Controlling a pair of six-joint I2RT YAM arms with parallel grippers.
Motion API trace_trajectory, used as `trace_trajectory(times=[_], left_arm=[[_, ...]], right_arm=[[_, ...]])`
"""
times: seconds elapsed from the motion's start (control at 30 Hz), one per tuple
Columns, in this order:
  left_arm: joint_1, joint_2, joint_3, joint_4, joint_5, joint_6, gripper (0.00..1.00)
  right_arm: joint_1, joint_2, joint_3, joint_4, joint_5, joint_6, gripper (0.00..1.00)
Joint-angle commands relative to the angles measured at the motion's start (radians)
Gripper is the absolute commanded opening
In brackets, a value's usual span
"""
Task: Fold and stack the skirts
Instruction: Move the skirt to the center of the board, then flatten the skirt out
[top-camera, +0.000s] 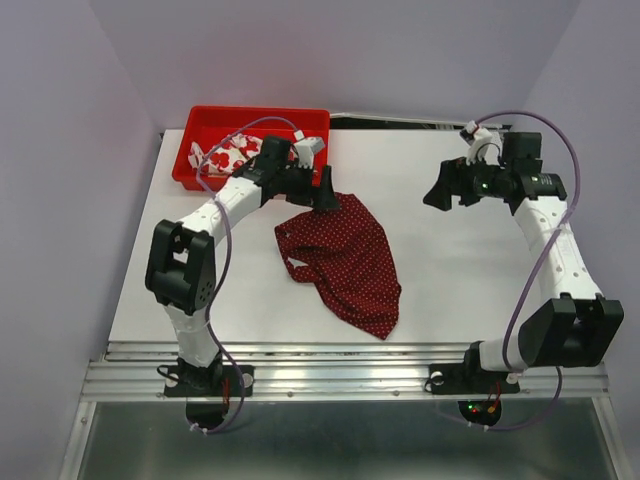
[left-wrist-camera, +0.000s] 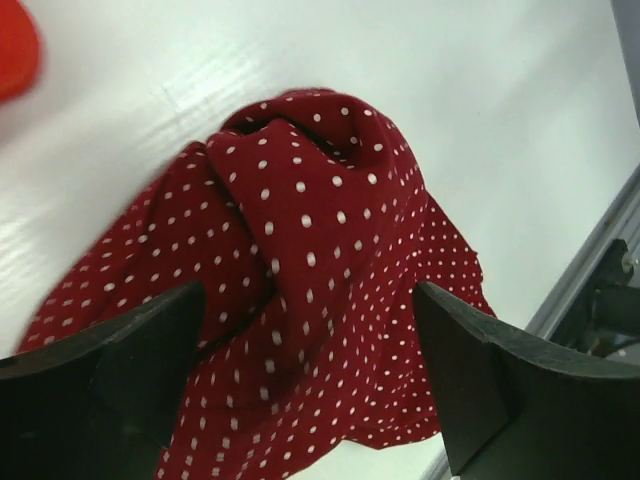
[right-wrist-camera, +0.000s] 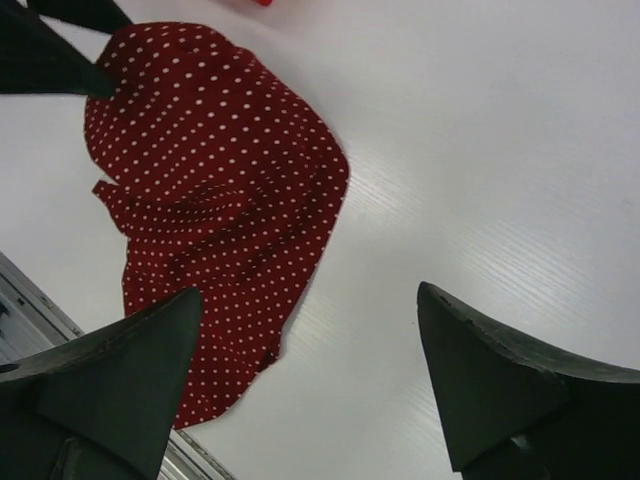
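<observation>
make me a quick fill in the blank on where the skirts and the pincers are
1. The flowered skirt lies in the red ___.
2. The polka-dot skirt lies crumpled on the white ___.
3. The ___ arm's pincer sits open over the polka-dot skirt's far edge.
Missing words: tray; table; left.

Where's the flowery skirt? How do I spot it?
At the far left corner of the white table sits a red tray. The flower skirt lies inside it. It is white with big red flowers, while the other skirt is dark red with tiny dots.
</observation>
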Motion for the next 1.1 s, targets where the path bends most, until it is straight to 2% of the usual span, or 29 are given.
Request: trace_trajectory(times=[0.0,0.03,0.07,0.17,0.2,0.23,0.33,0.4,0.53,0.67,0.8,1.07], left_arm=[[0.086,-0.205,0.083,0.099,-0.042,-0.010,0.98],[0.134,-0.223,0.093,0.080,-0.037,-0.018,0.98],[0.166,-0.271,0.083,0.083,-0.017,-0.027,0.98],[0.324,-0.410,-0.079,0.161,0.052,-0.068,0.96],[0.359,-0.441,-0.130,0.174,0.066,-0.050,0.94],[0.410,-0.487,-0.208,0.155,0.058,0.024,0.89],[0.477,-0.510,-0.314,0.059,0.064,0.181,0.76],[0.507,-0.509,-0.386,0.040,0.083,0.202,0.71],[0.542,-0.489,-0.471,0.066,0.136,0.177,0.66],[0.542,-0.471,-0.531,0.134,0.137,0.143,0.66],[0.542,-0.409,-0.537,0.158,0.126,0.143,0.66],[0.542,-0.316,-0.537,0.186,0.129,0.103,0.67]], right_arm=[[0.146,-0.022,-0.025,0.054,0.008,0.049,0.91],[0.182,-0.025,-0.032,0.075,0.032,0.058,0.90],[0.241,-0.019,-0.029,0.092,0.066,0.070,0.84],[0.343,0.043,0.017,0.105,0.077,0.090,0.69],[0.382,0.056,0.029,0.108,0.086,0.089,0.66],[0.486,0.085,0.046,0.108,0.112,0.084,0.58],[0.646,0.152,0.060,0.109,0.179,0.077,0.50],[0.784,0.185,0.041,0.128,0.235,0.077,0.45],[0.946,0.271,0.037,0.158,0.379,0.066,0.32],[1.012,0.357,0.075,0.186,0.474,0.077,0.25],[1.024,0.474,0.115,0.215,0.568,0.074,0.24],[1.033,0.595,0.176,0.250,0.741,0.067,0.25]])
